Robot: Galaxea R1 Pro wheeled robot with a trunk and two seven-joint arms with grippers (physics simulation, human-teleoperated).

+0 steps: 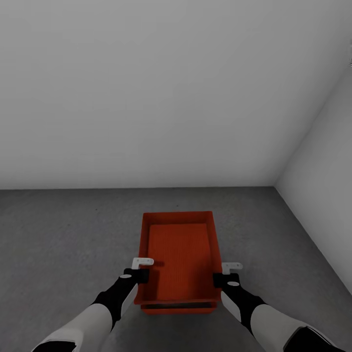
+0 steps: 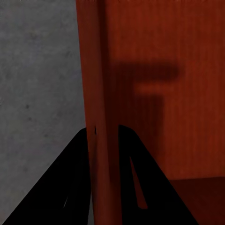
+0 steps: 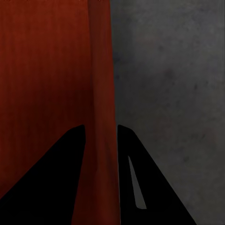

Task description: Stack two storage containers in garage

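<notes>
My left gripper [image 1: 144,274] is at the left wall of the upper orange-red container [image 1: 180,259], near its near end; in the left wrist view the two black fingers [image 2: 70,187] stand one on each side of that thin wall [image 2: 101,117], jaws closed onto it, one finger outside over the floor, the other inside over the ribbed bottom. The upper container sits squarely in front of me, open side up, lidless, its long axis running away from me. Beneath its near edge a second orange-red rim [image 1: 178,309] shows, so one container sits on top of the other; how deep it is seated I cannot tell. Both rest on the dark grey concrete floor [image 1: 58,230], which meets plain white-grey walls [image 1: 146,88] ahead, with a corner at the far right. My right gripper [image 1: 221,275] is at the right wall of the same container, level with the left one; in the right wrist view its fingers [image 3: 154,187] straddle the wall [image 3: 103,93], jaws narrowed onto it, with ribbed interior on one side and floor [image 3: 173,84] on the other.
</notes>
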